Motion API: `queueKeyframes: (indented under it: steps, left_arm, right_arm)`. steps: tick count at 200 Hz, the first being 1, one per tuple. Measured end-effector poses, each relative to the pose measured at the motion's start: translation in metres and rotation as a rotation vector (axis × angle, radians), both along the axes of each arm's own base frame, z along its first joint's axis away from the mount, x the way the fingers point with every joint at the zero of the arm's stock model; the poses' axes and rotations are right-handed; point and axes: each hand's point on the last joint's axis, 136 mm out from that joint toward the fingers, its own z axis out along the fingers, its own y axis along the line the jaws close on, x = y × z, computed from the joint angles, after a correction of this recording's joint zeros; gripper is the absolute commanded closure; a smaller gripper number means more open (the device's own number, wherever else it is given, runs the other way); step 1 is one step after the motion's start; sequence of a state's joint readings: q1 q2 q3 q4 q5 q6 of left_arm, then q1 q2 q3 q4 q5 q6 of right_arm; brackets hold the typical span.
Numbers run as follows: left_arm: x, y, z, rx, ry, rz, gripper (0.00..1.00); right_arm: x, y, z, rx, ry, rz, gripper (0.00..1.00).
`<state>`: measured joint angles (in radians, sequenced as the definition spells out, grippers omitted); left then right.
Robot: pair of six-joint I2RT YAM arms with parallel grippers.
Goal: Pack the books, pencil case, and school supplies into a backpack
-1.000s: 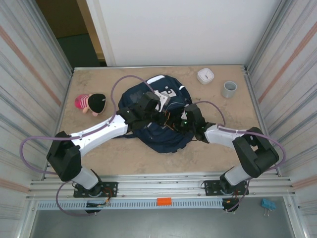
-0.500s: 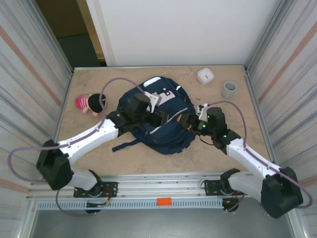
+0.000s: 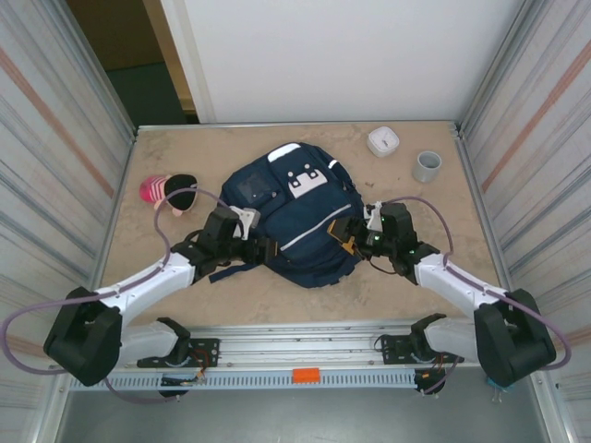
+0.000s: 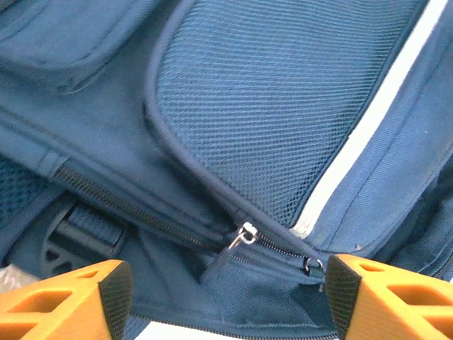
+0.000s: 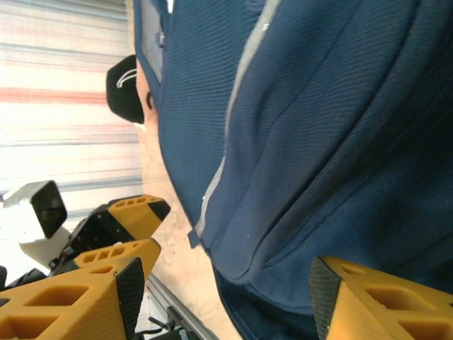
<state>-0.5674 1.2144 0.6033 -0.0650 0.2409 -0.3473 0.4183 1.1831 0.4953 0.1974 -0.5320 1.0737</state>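
Observation:
The navy backpack [image 3: 295, 208] lies flat in the middle of the table, white patch up. My left gripper [image 3: 270, 247] stands open at its near left edge, touching nothing. In the left wrist view the open left gripper [image 4: 226, 301] faces the backpack [image 4: 283, 106], with a metal zip slider [image 4: 246, 234] just ahead between the pads. My right gripper [image 3: 338, 233] is open at the bag's near right side. The right gripper [image 5: 226, 294] frames the bag's blue side [image 5: 318, 142] with nothing held. The books, pencil case and school supplies are out of view.
A white round device [image 3: 383, 141] and a grey cup [image 3: 427, 166] stand at the back right. A pink doll with a black hat [image 3: 168, 192] lies left of the bag. Striped curtains close both sides. Bare tabletop [image 3: 277, 300] runs along the near edge.
Both grippers were shut over the top of the backpack a second ago. They have opened and drawn back, the left toward the near left, the right toward the right.

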Motion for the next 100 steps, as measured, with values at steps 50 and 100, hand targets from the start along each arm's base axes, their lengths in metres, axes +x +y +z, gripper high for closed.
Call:
queueKeyframes:
  steps: [50, 100]
  left_arm:
    - [0.004, -0.016, -0.039, 0.031, 0.066, -0.089, 0.41]
    - [-0.001, -0.029, -0.041, 0.023, 0.059, -0.139, 0.61]
  right_arm:
    - [0.003, 0.005, -0.023, -0.026, 0.066, 0.002, 0.5]
    - [0.017, 0.011, -0.028, -0.022, 0.075, -0.005, 0.77]
